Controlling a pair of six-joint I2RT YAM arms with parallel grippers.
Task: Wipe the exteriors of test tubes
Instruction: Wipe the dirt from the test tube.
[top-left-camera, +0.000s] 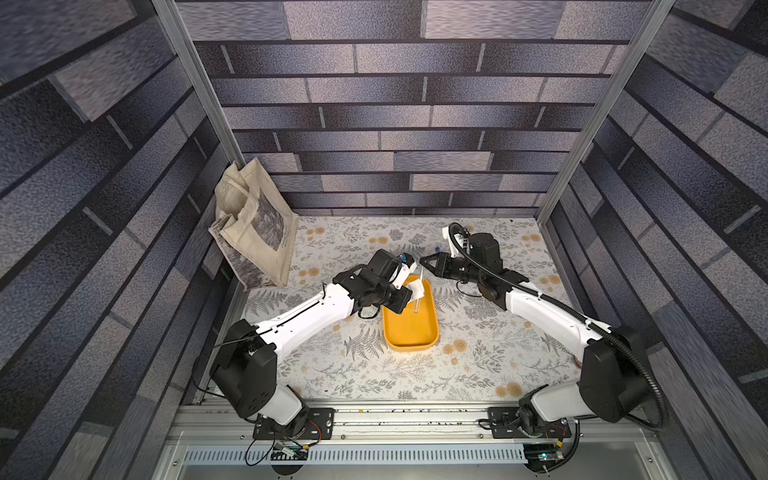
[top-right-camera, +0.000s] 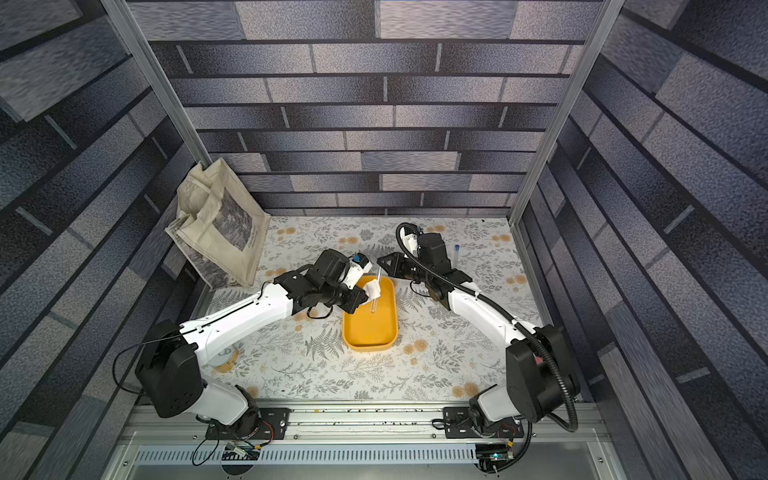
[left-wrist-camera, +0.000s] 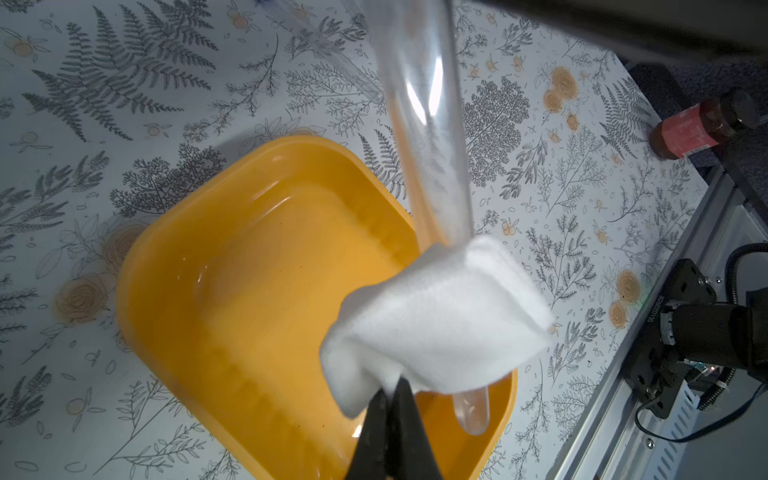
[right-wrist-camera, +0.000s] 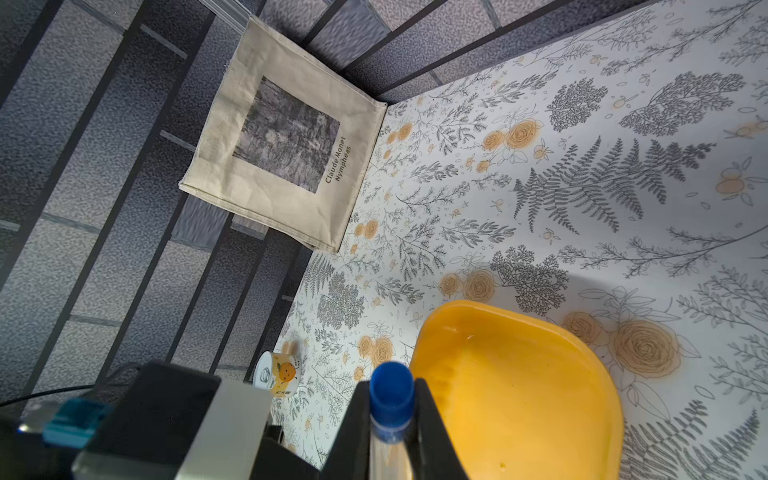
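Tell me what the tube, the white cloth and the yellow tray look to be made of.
The tube: clear glass or hard plastic, glossy; the pattern shows through and highlights streak it; which I cannot tell. The cloth: soft, matte, fuzzy fabric, folded with rounded edges. The tray: probably moulded plastic, smooth, semi-gloss, with soft reflections inside.

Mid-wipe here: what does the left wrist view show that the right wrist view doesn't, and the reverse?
Left wrist only: the white cloth wrapped round the test tube and pinched by the left gripper, the tube's rounded end, and a red-labelled bottle. Right wrist only: the tube's blue cap clamped in the right gripper, the tote bag, a small can. Both: the tube itself, the yellow tray and the floral table.
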